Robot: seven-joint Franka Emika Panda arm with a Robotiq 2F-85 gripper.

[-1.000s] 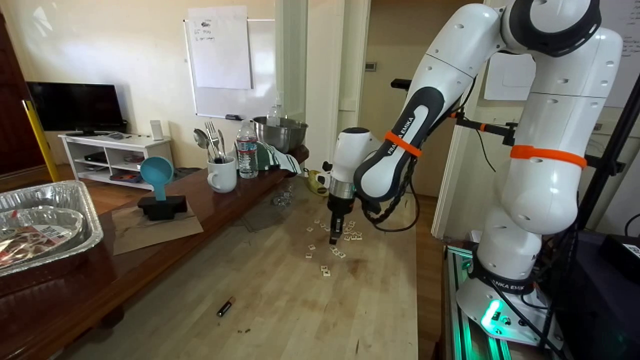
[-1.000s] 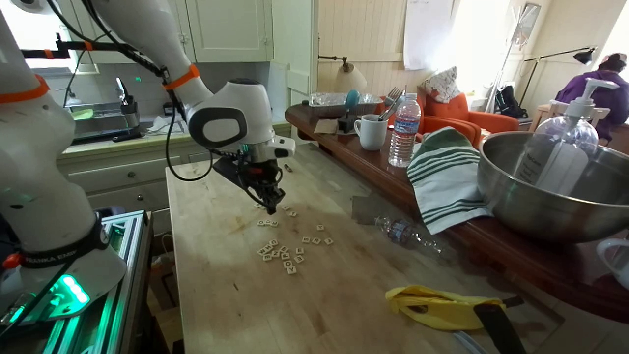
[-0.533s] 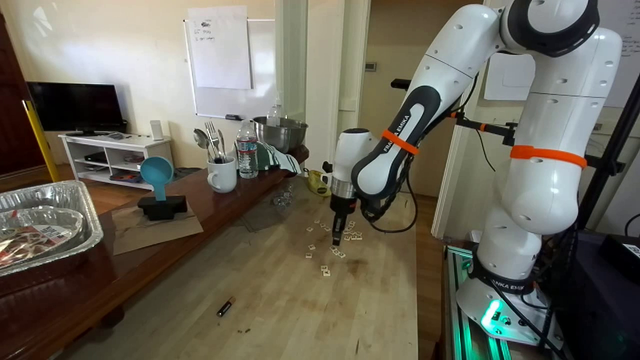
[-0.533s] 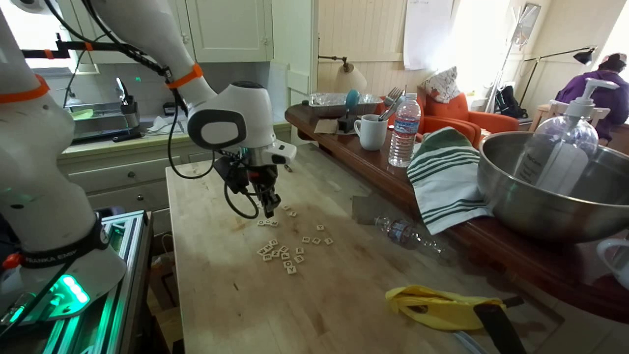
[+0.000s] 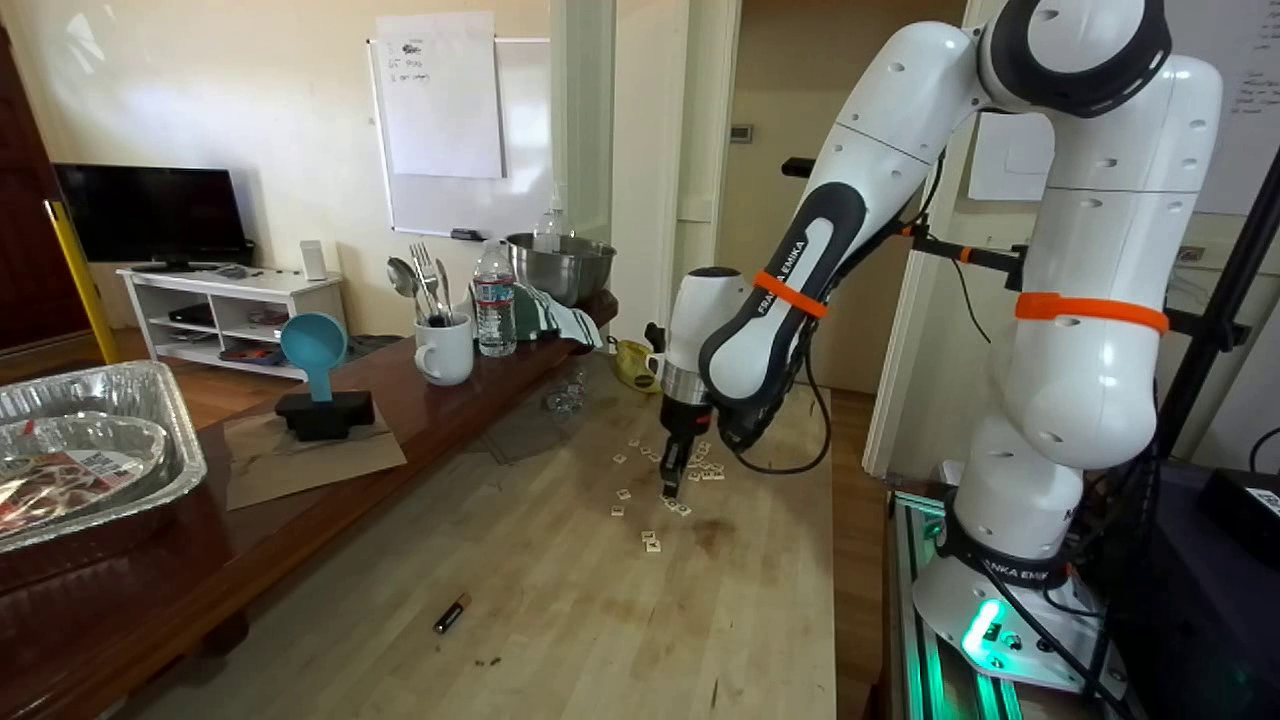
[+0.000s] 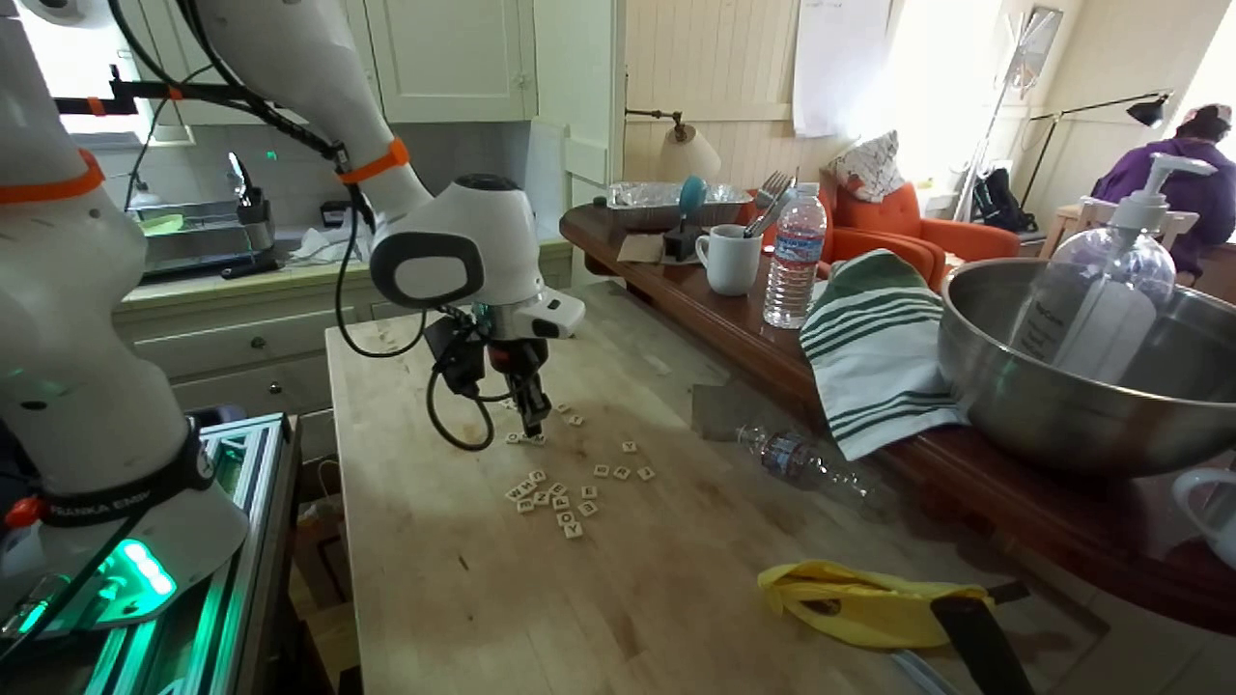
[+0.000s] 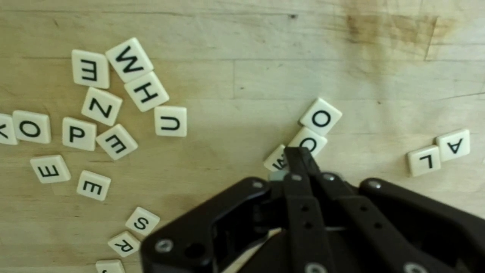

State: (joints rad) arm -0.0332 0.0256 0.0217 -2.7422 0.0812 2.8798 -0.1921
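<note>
The claw (image 7: 298, 151) points down over the pale wooden worktop (image 7: 227, 125), its two black fingers (image 7: 299, 185) closed together, and I see nothing gripped between them. Right of centre in the wrist view, their tips overlap a slanting row of three: an upper O tile (image 7: 321, 116) lies fully in sight, a lower O tile (image 7: 312, 139) touches it and is partly covered, and a third tile (image 7: 276, 158) shows at the left, its letter half hidden. I can't tell whether the tips touch any of them. Near the right edge of that view, an L tile (image 7: 424, 161) and an A tile (image 7: 453, 145) lie together, touching. Over on the left is a looser scatter, with a W tile (image 7: 129, 60) against an H tile (image 7: 146, 91) and a U tile (image 7: 170, 121) just below; an S tile (image 7: 142, 223) and an R tile (image 7: 124, 243) sit farther down. In an exterior view, a battery (image 5: 452, 613) lies on the worktop at lower left, well apart from the claw, and a white mug (image 5: 444, 350) stands just beside a water bottle (image 5: 495, 300) on a dark raised ledge (image 5: 260, 540). In an exterior view, a yellow pouch (image 6: 859, 603) lies at lower right, and a steel bowl (image 6: 1091, 425) holds a pump bottle (image 6: 1091, 299) at the right edge.
</note>
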